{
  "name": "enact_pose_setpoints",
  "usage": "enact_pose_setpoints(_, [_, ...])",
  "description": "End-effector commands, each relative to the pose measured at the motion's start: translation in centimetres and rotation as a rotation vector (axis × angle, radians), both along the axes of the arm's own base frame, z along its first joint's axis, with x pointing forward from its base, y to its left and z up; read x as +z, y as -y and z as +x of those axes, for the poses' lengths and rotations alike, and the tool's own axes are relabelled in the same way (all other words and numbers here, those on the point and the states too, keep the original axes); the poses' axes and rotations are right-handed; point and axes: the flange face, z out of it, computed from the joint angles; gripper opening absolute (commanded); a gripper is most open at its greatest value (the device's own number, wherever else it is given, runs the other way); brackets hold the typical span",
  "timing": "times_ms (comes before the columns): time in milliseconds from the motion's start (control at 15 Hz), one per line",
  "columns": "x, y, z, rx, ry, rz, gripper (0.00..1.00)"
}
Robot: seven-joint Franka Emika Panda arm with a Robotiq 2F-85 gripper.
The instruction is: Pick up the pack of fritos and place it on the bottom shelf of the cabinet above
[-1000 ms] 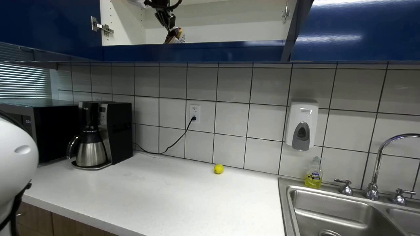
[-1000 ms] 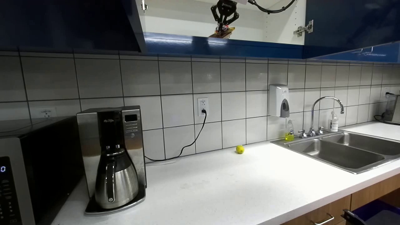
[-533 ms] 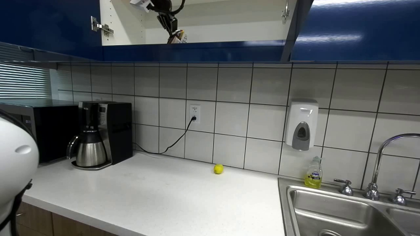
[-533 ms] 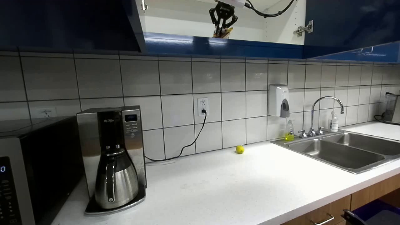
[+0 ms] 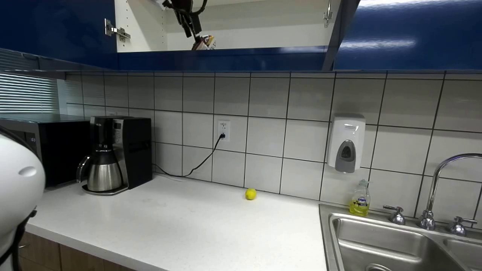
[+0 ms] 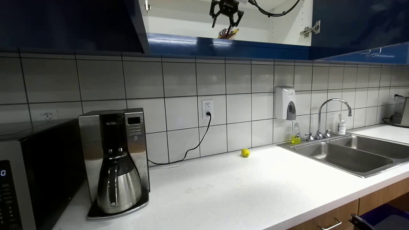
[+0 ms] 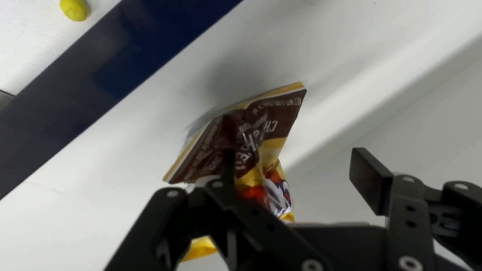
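The pack of fritos [image 7: 275, 120], brown, yellow and red, rests on the white bottom shelf [image 7: 320, 49] of the cabinet. In both exterior views, the shelf's blue front edge [image 5: 241, 59] hides the lower part of the pack [image 5: 208, 42]. My gripper [image 7: 297, 165] is open above the shelf, its jaws spread wide. In the wrist view one finger overlaps the pack; whether it touches cannot be told. The other finger [image 7: 371, 180] stands apart from it. An exterior view shows the gripper [image 6: 221, 29] just over the pack [image 6: 233, 34].
Cabinet doors [image 5: 56, 30] flank the opening, with a metal hinge [image 5: 117, 31] nearby. Below, the white counter [image 5: 196, 222] holds a coffee maker [image 6: 115, 159], a microwave [image 6: 41, 172] and a yellow lemon-like object [image 6: 245, 152]. A sink [image 6: 348, 153] lies beyond.
Shut on the pack's top a second ago, my gripper has come down a little with it and then opened. The pack now sits slightly lower, with the fingers spread apart.
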Motion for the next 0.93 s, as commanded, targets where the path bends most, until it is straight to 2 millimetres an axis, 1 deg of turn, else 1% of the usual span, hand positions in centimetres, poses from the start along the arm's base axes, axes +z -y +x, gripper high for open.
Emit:
enact_pose_setpoints(0, [1.4,0.0,-2.0,-0.003,-0.004,0.046,1.0])
enact_pose_setpoints(333, [2.7,0.0,-4.5,0.002,-0.022,0.052,1.0])
enact_pose_setpoints(400, [2.8,-0.1,-5.1,0.019,-0.046,0.044,1.0])
enact_pose_setpoints(867, [1.8,-0.3,-10.0,0.168,-0.35,-0.054,1.0])
